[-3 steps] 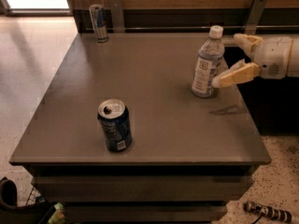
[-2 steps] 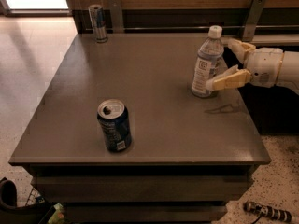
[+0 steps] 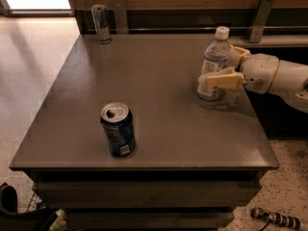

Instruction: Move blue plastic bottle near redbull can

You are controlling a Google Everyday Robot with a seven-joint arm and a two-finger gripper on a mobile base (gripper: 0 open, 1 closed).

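The blue plastic bottle (image 3: 213, 61), clear with a white cap and a pale label, stands upright at the table's right side. My gripper (image 3: 216, 67) reaches in from the right and straddles it. The near finger (image 3: 221, 80) lies across the bottle's front, and the far finger (image 3: 238, 53) sits behind it. Both are closing on its sides. The redbull can (image 3: 101, 24), slim, silver and blue, stands at the far left corner of the table, well away from the bottle.
A wider dark blue can (image 3: 118, 129) with an open top stands near the front edge, left of centre. The grey table (image 3: 159, 95) has a wooden wall with metal brackets (image 3: 262, 13) behind it. Floor lies on the left, and clutter lies below the front.
My gripper has moved left, from beside the bottle to around it, and the fingers have begun to close on its sides. The bottle and both cans stand where they were.
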